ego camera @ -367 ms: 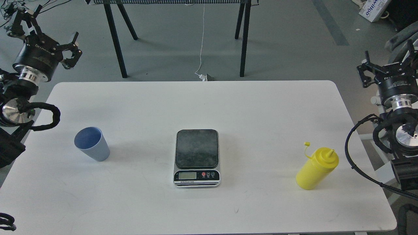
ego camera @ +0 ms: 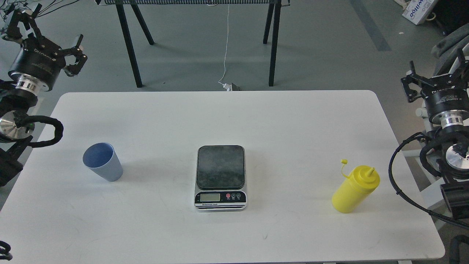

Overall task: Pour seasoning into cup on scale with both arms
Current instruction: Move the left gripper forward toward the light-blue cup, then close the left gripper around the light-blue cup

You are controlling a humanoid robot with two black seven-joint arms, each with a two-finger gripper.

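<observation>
Head view: left gripper (ego camera: pixel 49 31) and right gripper (ego camera: pixel 434 71), both spread open and empty, hang off the white table (ego camera: pixel 227 117) over grey floor; cup (ego camera: pixel 103 162) below-right of left, seasoning (ego camera: pixel 354 189) below-left of right, scale (ego camera: pixel 221 177) between.

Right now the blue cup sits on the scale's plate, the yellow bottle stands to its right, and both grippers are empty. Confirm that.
Not quite. The head view shows the cup on the table, left of the scale, whose plate is bare. The rest holds: the yellow bottle stands to the right, and the left gripper and right gripper hold nothing.
</observation>
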